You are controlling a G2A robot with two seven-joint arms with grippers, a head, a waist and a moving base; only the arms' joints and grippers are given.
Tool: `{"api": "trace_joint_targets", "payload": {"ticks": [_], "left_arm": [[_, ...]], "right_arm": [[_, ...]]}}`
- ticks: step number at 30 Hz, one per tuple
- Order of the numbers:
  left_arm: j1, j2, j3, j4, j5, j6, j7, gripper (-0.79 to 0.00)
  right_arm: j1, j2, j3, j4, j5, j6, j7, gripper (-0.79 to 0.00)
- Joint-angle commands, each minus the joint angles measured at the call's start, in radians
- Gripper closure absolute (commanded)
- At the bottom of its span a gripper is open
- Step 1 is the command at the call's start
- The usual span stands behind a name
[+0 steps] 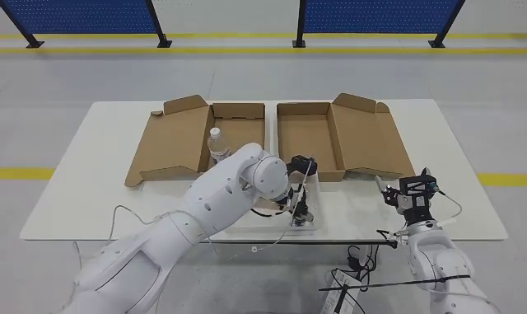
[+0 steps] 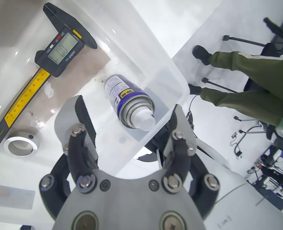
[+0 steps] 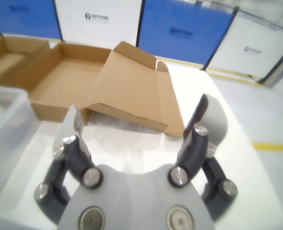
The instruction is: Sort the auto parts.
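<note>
**Left jaws open over the bin, spray can end-on to them**

The left jaws stand wide apart and hold nothing. One ribbed finger [image 2: 83, 113] hangs over the inside of the clear bin [image 2: 141, 56], and the other seems to be on the outer side of the bin's wall, so the wall crosses the gap. Just ahead, between the two fingers, is the spray can [image 2: 129, 101], in the bin's corner. Its long axis runs nearly along the line of the jaws, with the white nozzle end toward them. I cannot tell whether it stands upright or leans on the wall.

I judge that a grip across the can's body needs both fingers inside the wall. A digital caliper [image 2: 48, 68] and a metal ring [image 2: 21, 143] lie beyond the inner finger.

The left arm [image 1: 222, 190] bends down over the bin at the counter [image 1: 99, 174] edge. The right jaws, also apart and holding nothing, hang well aside, facing an open cardboard box [image 3: 48, 113]. The left arm is clearly the nearer one.
</note>
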Motion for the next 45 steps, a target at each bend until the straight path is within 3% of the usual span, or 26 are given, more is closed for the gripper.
{"api": "trace_joint_targets", "payload": {"ticks": [1, 5, 8, 18, 38, 41, 44, 45], "left_arm": [[-0.002, -0.002, 0.002, 0.009, 0.003, 0.002, 0.002, -0.548], [-0.005, -0.006, 0.005, 0.017, 0.006, 0.002, -0.002, -0.511], [-0.005, -0.008, 0.008, 0.021, 0.009, 0.003, -0.005, -0.413], [-0.008, -0.018, 0.017, 0.039, 0.019, 0.005, -0.007, -0.354], [-0.014, -0.038, 0.029, 0.085, 0.014, -0.022, -0.01, -0.317], [-0.014, -0.039, 0.028, 0.087, 0.017, -0.019, -0.01, -0.228], [-0.013, -0.04, 0.027, 0.085, 0.022, -0.016, -0.012, -0.043], [-0.012, -0.04, 0.026, 0.084, 0.022, -0.014, -0.012, -0.065]], "right_arm": [[0.0, 0.0, 0.0, 0.0, 0.0, 0.0, 0.0, -0.785], [0.0, 0.0, 0.0, 0.0, 0.0, 0.0, 0.0, -0.785], [0.0, 0.0, 0.0, 0.0, 0.0, 0.0, 0.0, -0.785], [0.0, 0.0, 0.0, 0.0, 0.0, 0.0, 0.0, -0.785], [0.0, 0.0, 0.0, 0.0, 0.0, 0.0, 0.0, -0.785], [0.0, 0.0, 0.0, 0.0, 0.0, 0.0, 0.0, -0.785], [0.0, 0.0, 0.0, 0.0, 0.0, 0.0, 0.0, -0.785], [0.0, 0.0, 0.0, 0.0, 0.0, 0.0, 0.0, -0.785]]}}
